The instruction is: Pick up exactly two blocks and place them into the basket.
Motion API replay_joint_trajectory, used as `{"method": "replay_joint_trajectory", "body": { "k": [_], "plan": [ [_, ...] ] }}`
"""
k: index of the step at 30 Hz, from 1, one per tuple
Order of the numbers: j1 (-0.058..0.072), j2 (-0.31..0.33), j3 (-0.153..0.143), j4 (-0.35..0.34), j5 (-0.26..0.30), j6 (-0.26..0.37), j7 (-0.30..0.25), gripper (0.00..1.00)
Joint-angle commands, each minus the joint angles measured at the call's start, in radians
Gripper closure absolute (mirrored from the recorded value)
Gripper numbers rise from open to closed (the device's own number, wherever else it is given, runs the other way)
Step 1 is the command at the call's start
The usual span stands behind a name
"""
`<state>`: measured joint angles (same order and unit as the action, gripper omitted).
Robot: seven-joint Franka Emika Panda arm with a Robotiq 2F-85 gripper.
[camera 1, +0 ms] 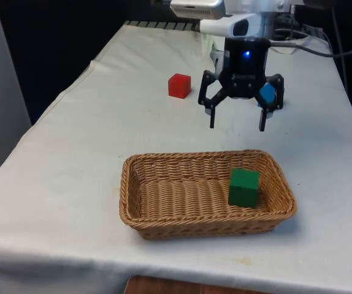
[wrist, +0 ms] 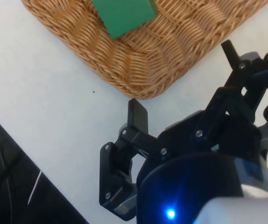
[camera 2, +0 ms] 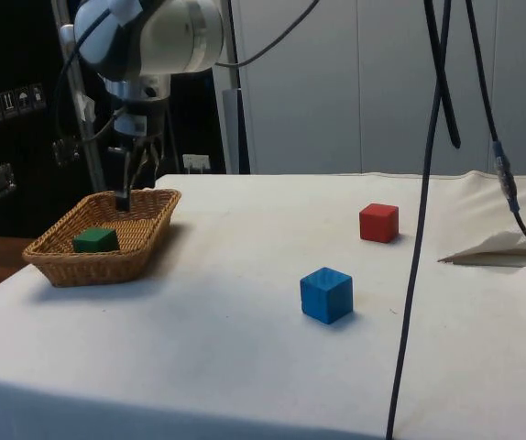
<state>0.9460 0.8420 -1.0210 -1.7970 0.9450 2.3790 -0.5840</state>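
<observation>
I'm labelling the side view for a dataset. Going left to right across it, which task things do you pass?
Basket with the green block inside it and the gripper above its near end → blue block → red block.

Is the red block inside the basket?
No, the red block sits on the white cloth far from the basket, which holds just the green block.

White cloth [camera 1: 102, 141] covers the table, creased at its edges. Black curtains [camera 1: 59, 43] behind. Side view: pale wall panels [camera 2: 336, 82], dark cabinet [camera 2: 16, 119].
</observation>
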Motion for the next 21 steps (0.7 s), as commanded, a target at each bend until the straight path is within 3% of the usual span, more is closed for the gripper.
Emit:
{"method": "replay_joint_trajectory", "body": {
  "k": [1, 4, 5, 6, 12, 13, 14, 19, 20, 21],
  "plan": [
    [0.04, -0.033, -0.017, -0.062, -0.002, 0.024, -0.013, 0.0],
    [0.043, -0.047, -0.019, -0.069, -0.014, 0.023, -0.012, 0.0],
    [0.003, -0.019, 0.0, -0.011, -0.013, 0.0, 0.0, 0.0],
    [0.045, -0.052, -0.019, -0.073, -0.018, 0.023, -0.011, 0.0],
    [0.043, -0.078, -0.002, -0.079, -0.022, 0.043, -0.006, 0.0],
    [0.011, -0.058, 0.01, -0.035, -0.032, 0.013, 0.003, 0.0],
    [0.042, -0.086, 0.007, -0.082, -0.02, 0.055, -0.006, 0.0],
    [0.038, -0.111, 0.028, -0.093, -0.021, 0.093, -0.005, 0.0],
    [0.014, -0.088, 0.035, -0.058, -0.031, 0.065, 0.005, 0.0],
    [0.038, -0.117, 0.031, -0.097, -0.021, 0.102, -0.005, 0.0]
  ]
}}
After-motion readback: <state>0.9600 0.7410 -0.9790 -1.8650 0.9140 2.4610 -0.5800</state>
